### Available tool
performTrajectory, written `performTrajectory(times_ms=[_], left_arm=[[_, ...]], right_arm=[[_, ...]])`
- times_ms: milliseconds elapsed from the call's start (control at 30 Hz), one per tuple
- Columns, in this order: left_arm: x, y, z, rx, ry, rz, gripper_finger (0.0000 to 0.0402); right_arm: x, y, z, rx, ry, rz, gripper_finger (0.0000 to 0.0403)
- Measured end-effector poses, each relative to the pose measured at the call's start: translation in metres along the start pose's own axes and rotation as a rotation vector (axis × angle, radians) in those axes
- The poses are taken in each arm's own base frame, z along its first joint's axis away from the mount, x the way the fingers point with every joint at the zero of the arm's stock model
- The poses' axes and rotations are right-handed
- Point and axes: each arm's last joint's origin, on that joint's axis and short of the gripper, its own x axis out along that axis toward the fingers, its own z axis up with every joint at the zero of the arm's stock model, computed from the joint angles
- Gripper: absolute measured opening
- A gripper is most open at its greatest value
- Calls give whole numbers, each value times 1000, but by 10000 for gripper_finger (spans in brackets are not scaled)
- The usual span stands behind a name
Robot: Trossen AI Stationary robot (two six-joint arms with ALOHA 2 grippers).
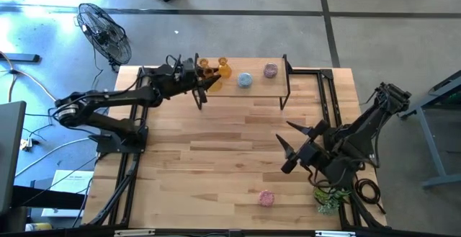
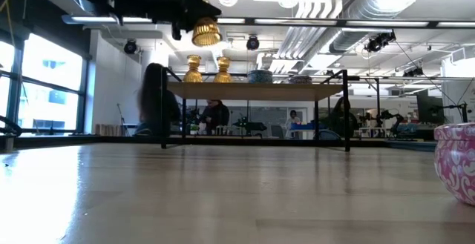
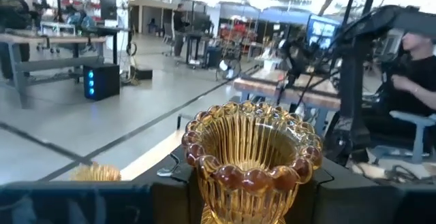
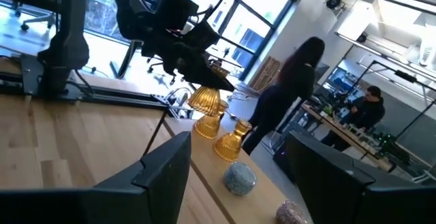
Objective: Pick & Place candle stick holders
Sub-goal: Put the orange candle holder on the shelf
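Note:
A black-framed wooden shelf (image 1: 259, 86) stands at the table's far edge. On it stand two amber candle stick holders (image 1: 204, 65) (image 1: 223, 68), a pale blue one (image 1: 245, 80) and a pink one (image 1: 270, 70). My left gripper (image 1: 214, 83) is shut on a third amber holder (image 2: 206, 33) above the shelf's left end. Another pink holder (image 1: 266, 198) stands on the table near the front edge. My right gripper (image 1: 283, 130) hangs open over the table's right half, with nothing between its fingers. My left gripper pinches the amber holder's ribbed body (image 3: 204, 190) between its two fingers (image 3: 167, 197), just under the beaded rim (image 3: 252, 180). The fingers reach in about level from the table's left side. The holder is lifted clear above the shelf top.
A small green plant (image 1: 328, 197) sits at the front right corner beside the right arm. A standing fan (image 1: 104, 32) is on the floor beyond the table's left far corner. People move in the room behind the shelf. Bare wood lies between the shelf and the near pink holder.

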Motion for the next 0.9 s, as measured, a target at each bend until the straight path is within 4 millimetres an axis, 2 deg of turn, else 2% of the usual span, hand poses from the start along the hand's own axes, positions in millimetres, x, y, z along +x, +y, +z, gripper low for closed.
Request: performTrajectory(times_ms=[400,667,900], left_arm=[[20,12,-35,51,81,65,122],[26,34,-52,22,132,159,122],[30,36,-61,42,153,155,122]], right_arm=[[10,1,-15,40,28,-6,238],[10,1,-17,42,31,1,238],[10,2,-18,41,32,21,238]])
